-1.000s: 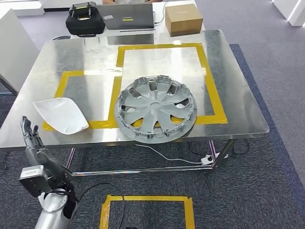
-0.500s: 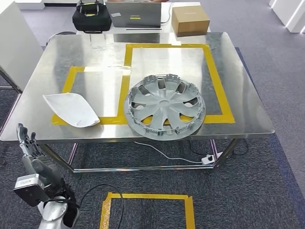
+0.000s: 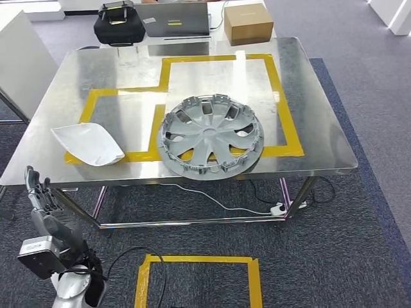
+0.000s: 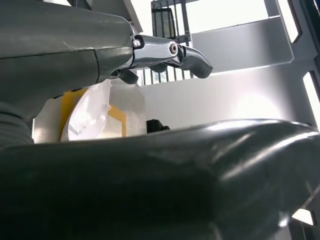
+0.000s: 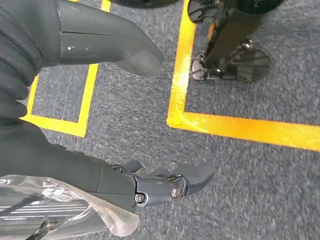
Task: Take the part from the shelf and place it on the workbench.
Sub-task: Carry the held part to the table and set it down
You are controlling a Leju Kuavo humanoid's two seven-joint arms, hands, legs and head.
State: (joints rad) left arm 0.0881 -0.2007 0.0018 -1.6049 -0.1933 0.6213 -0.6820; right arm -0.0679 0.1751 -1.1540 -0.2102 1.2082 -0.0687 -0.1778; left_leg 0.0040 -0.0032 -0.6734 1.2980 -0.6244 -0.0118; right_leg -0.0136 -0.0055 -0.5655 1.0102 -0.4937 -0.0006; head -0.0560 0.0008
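Head view: we stand before the steel surface [image 3: 314, 128], where a grey wheel cover [image 3: 210, 142] lies face down across the yellow tape [image 3: 286, 109], its near rim close to the front edge. A white shell-shaped piece [image 3: 88, 144] rests well apart from it toward the left end. We take the wheel cover for the part, though we cannot say for certain which of the two the task means.

Our left hand [image 3: 42, 196] is raised below the near left corner of the surface, fingers straight and apart, holding nothing. Our right hand [image 5: 45, 165] hangs over the grey carpet, thumb and fingers [image 5: 162, 187] spread with bare floor between them. A scrap of clear film [image 5: 75, 210] sits by them, and we cannot tell what it belongs to.

We judge the wheel cover to be light, thin moulded plastic: stiff enough to lift flat, yet likely to flex if carried by one edge. Its painted face is probably smooth and slippery, and the small clips around the rim look brittle. The safest hold, in our view, is on the rim, or with fingers hooked through an opening between spokes.
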